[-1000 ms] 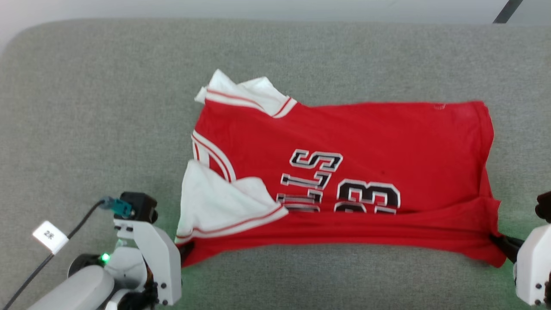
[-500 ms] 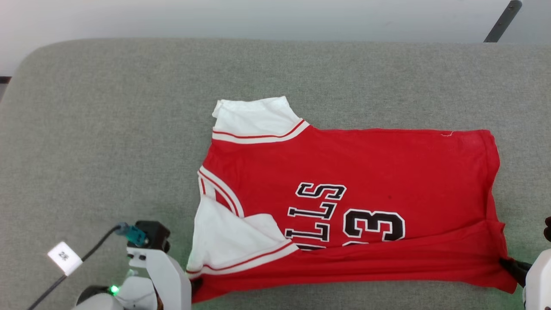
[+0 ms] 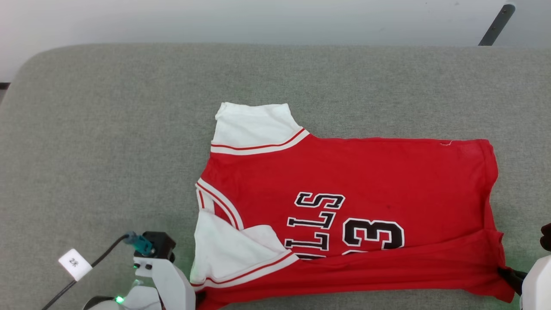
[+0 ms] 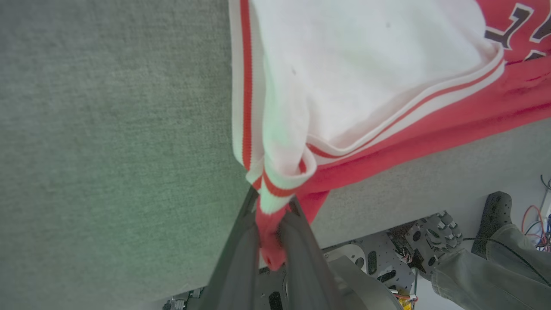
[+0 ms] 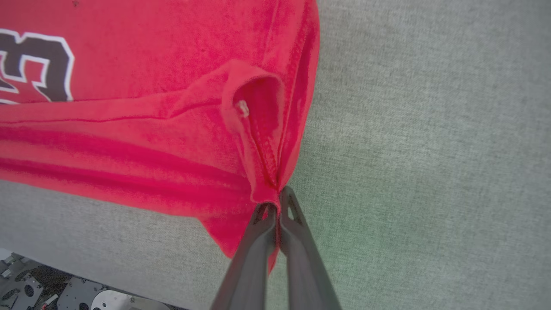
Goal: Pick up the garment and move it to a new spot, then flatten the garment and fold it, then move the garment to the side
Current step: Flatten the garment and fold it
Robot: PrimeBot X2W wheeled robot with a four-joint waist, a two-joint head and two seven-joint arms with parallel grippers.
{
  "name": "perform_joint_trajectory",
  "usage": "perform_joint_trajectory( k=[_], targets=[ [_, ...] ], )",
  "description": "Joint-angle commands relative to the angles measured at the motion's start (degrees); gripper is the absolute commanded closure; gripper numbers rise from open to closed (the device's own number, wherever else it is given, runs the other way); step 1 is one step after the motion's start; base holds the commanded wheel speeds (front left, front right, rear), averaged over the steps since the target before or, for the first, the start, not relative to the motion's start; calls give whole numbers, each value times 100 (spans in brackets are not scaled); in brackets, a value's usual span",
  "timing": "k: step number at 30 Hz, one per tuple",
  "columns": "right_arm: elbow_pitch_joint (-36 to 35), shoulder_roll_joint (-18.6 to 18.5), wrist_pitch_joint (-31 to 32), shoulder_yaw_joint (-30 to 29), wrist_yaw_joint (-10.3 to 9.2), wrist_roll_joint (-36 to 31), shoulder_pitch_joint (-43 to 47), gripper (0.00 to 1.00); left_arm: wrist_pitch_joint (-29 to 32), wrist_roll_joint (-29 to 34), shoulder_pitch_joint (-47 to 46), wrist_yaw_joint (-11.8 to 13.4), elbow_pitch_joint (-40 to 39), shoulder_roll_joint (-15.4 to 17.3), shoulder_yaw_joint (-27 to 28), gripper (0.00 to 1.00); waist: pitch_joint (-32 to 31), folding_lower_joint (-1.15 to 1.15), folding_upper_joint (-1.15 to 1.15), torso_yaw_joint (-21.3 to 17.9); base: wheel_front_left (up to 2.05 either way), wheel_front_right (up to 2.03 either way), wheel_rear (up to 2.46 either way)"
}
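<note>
The garment (image 3: 366, 181), a red jersey with white sleeves and black lettering, lies spread on the grey padded surface (image 3: 107, 129), its neck to the left. Its near edge is folded over in a long red band. My left gripper (image 3: 199, 296) is at the near left corner, shut on the bunched red and white cloth by the sleeve (image 4: 272, 202). At the near right corner my right gripper (image 3: 506, 273) is shut on the red hem (image 5: 275, 199). The cloth is stretched between the two grips along the surface's front edge.
A dark slanted pole (image 3: 495, 23) stands beyond the far right edge. A white tag (image 3: 74, 263) hangs on the left arm's cable. Below the front edge, the left wrist view shows the robot's metal base (image 4: 387, 258) and a person's shoe (image 4: 490, 219).
The far white sleeve, crumpled a second ago, now lies flat. The whole picture has shifted down as the camera moved. Both grippers keep their hold on the near corners.
</note>
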Motion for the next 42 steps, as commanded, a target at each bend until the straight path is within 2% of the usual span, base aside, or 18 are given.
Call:
perform_joint_trajectory(
  k=[1,2,3,4,6,7,9,11,18,19,20,22,27,32,35,36,42],
  targets=[
    [-32,1,-54,-43,-8,-42,-31,62,-53,65,-13,-41,-10,37,6,100,-22,0,0,-19,0,0,0],
    [-56,-11,-83,-20,-8,-70,-44,50,-71,92,-32,-57,-19,53,18,91,-34,0,0,-32,0,0,0],
    [-68,-9,-108,-18,-8,-80,-51,13,-78,118,-48,-62,-31,77,19,75,-45,0,0,-44,0,0,0],
    [-81,5,-126,-30,-8,-97,-57,0,-89,123,-60,-63,-41,99,34,59,-58,0,0,-56,0,0,0],
    [-130,19,-135,-35,-8,-125,-59,0,-80,125,-68,-27,-85,156,56,54,-88,0,0,-84,0,0,0],
    [-172,28,-163,-32,-7,-141,-62,0,-68,149,-72,-8,-119,191,65,38,-104,0,0,-100,0,0,0],
    [-238,51,-204,-82,-7,-195,-50,0,-45,139,-81,37,-218,265,92,36,-136,0,0,-129,0,0,0],
    [-334,72,-234,-79,-7,-231,-30,0,-19,195,-93,98,-324,372,109,24,-166,0,0,-177,0,0,0],
    [-818,184,-724,-164,-7,-426,-49,0,54,356,-326,194,-765,688,243,14,-187,0,0,-377,0,0,0],
    [-892,197,-858,-151,-7,-490,-79,0,58,435,-416,161,-806,755,261,10,-181,0,0,-416,0,0,0],
    [-970,214,-1003,-127,-7,-551,-113,0,39,499,-522,142,-832,795,301,0,-170,0,0,-464,0,0,0],
    [-1089,254,-1309,-69,-7,-680,-167,0,-36,592,-757,60,-858,810,427,0,-143,0,0,-575,0,0,0],
    [-1269,425,-2202,47,-7,-1032,-401,0,-266,800,-1423,-343,-587,781,696,0,-45,0,0,-871,0,0,0],
    [-1238,631,-2877,228,-7,-1244,-574,0,-179,839,-2039,-758,77,599,763,0,87,0,0,-1137,0,0,0],
    [-1184,708,-3055,336,-7,-1291,-614,0,1,845,-2394,-1027,633,476,702,0,180,0,0,-1298,0,0,0],
    [-1184,708,-3055,336,-7,-1291,-614,0,1,845,-2394,-1027,633,476,702,0,180,0,0,-1298,0,0,0],
    [-1138,815,-3193,407,-7,-1290,-645,0,325,923,-3009,-1415,1768,326,622,0,424,0,0,-1577,0,0,0]
  ],
)
